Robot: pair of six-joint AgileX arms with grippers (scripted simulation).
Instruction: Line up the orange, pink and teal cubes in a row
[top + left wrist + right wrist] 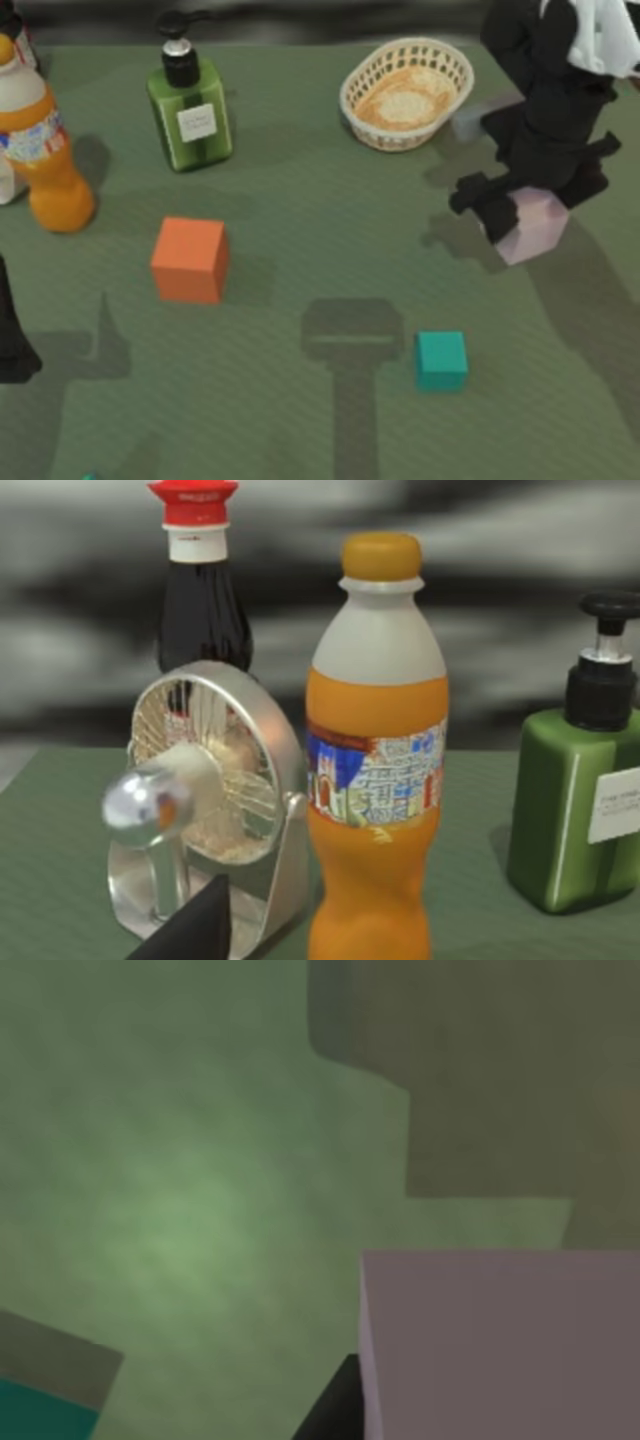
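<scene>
No row was formed: right claw point(520, 205) gripped the pink cube point(535, 228) at right; orange cube point(189, 259) and teal cube point(441, 360) lay well apart; left claw state indeterminable.

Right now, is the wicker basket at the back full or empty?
Empty. From above, the basket shows only its bare woven bottom, nothing lying inside. It stands apart from the pink cube under the right hand.

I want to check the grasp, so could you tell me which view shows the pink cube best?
The top view: the pink cube sits under the right gripper, with the table around it. The right wrist view shows only one close-up corner; the left wrist view misses it.
</scene>
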